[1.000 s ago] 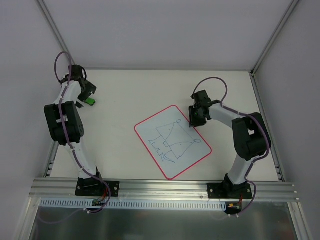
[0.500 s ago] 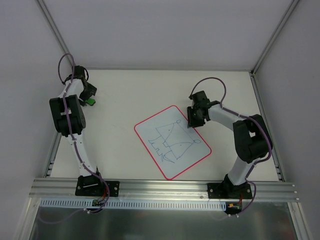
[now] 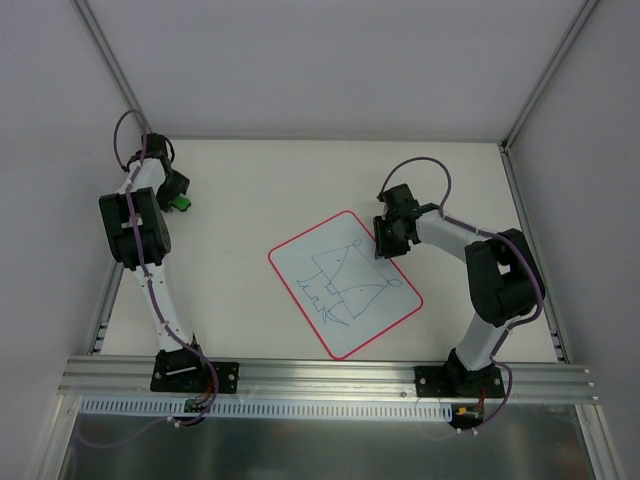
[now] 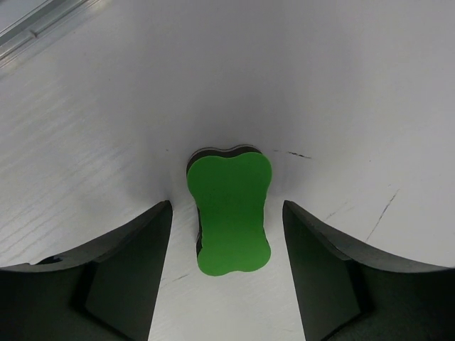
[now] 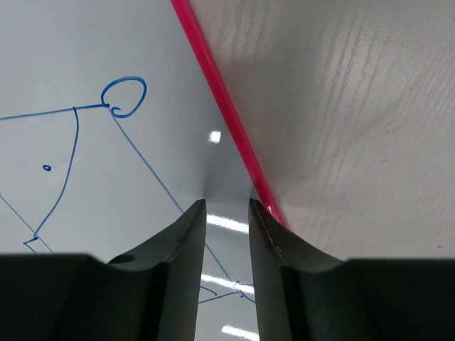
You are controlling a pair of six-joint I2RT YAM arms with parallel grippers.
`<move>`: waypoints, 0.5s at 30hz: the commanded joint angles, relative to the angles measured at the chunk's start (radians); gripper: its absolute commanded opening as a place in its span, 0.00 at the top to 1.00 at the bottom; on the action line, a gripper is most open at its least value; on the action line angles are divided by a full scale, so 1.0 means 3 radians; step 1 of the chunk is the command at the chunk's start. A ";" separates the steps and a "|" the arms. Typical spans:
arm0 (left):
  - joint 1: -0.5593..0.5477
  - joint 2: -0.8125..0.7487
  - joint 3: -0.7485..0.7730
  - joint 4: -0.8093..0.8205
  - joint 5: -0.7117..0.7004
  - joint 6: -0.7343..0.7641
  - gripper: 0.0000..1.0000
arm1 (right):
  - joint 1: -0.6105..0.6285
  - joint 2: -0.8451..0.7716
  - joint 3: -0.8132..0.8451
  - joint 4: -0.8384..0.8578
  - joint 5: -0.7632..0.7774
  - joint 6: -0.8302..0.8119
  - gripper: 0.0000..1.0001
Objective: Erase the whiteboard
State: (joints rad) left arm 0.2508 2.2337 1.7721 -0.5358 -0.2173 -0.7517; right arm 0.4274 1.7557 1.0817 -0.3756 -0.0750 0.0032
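Observation:
The whiteboard [image 3: 345,285], white with a red rim and blue line drawings, lies tilted at the table's middle. A small green eraser [image 3: 181,203] lies flat at the far left. My left gripper [image 3: 176,192] is lowered over it. In the left wrist view the eraser [image 4: 231,209] lies between the gripper's [image 4: 227,213] open fingers [image 4: 135,270], with a gap on each side. My right gripper [image 3: 385,243] rests on the board's upper right edge. In the right wrist view its tips [image 5: 227,202] stand narrowly apart on the whiteboard [image 5: 106,177], beside the red rim, holding nothing.
Aluminium frame posts [image 3: 110,70] and white walls enclose the table on the left, back and right. A metal rail [image 3: 330,375] with both arm bases runs along the near edge. Blue lines [image 5: 71,121] cover the board's surface.
The left arm has come down and its jaws have narrowed around the green eraser. The right gripper has edged slightly left onto the board's upper right edge.

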 commanded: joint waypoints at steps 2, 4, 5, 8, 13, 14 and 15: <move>0.0033 0.0071 0.0121 -0.0029 0.0013 -0.0097 0.38 | 0.0027 -0.0141 -0.0031 -0.0047 0.0004 0.0015 0.66; 0.0033 0.0076 0.0121 -0.0029 0.0029 -0.0112 0.41 | 0.0027 -0.0141 -0.0026 -0.0047 0.0004 0.0015 0.66; 0.0033 0.0076 0.0111 -0.0034 0.0034 -0.0112 0.42 | 0.0027 -0.0141 -0.0026 -0.0042 0.0004 0.0015 0.66; 0.0033 0.0035 0.0065 -0.0029 0.0034 -0.0138 0.43 | 0.0027 -0.0136 -0.0016 -0.0047 -0.0001 0.0020 0.66; 0.0033 -0.0062 0.0034 -0.0029 -0.0022 -0.0128 0.40 | 0.0032 -0.0115 -0.0016 -0.0042 -0.0016 0.0015 0.66; 0.0033 -0.0072 0.0034 -0.0029 -0.0048 -0.0118 0.40 | 0.0032 -0.0110 -0.0016 -0.0047 -0.0016 0.0015 0.66; 0.0033 -0.0072 0.0034 -0.0034 -0.0048 -0.0112 0.40 | 0.0038 -0.0110 -0.0016 -0.0042 -0.0016 0.0020 0.66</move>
State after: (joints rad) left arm 0.2508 2.2402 1.7775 -0.5354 -0.2146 -0.7731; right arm 0.4282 1.7561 1.0817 -0.3756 -0.0750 0.0032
